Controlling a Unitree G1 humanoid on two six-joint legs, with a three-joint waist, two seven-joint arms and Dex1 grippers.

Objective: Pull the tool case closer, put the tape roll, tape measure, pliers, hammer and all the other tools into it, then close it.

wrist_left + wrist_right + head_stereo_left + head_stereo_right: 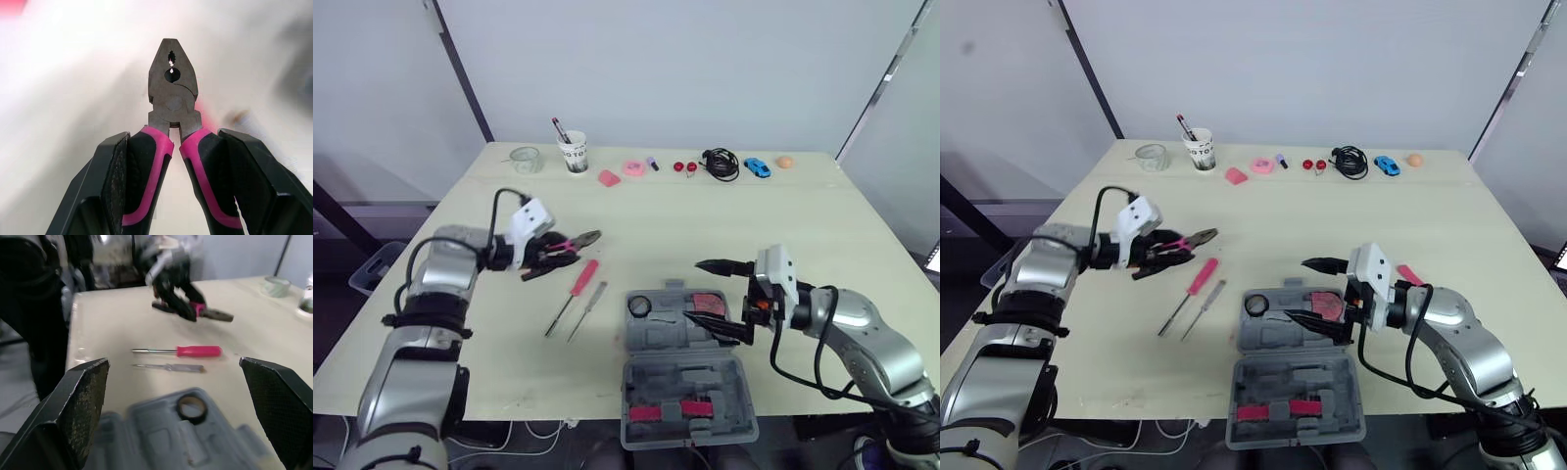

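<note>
The grey tool case (658, 338) lies open near the table's front edge. A black tape roll (640, 305) and a red item (708, 301) sit in its far half, and pink-handled tools (683, 409) in its near half. My right gripper (693, 291) is open over the far half's right side, with nothing between its fingers (83, 396). Left of centre, my left gripper (543, 257) is shut on the pink handles of the pliers (172, 93), whose dark nose points to the right. A pink screwdriver (579, 279) and a grey screwdriver (591, 305) lie on the table between pliers and case.
Along the table's back edge stand a clear tape roll (526, 159), a paper cup with pens (574, 153), small pink pieces (633, 167), a black cable (721, 163), a blue toy car (757, 167) and an orange ball (785, 162).
</note>
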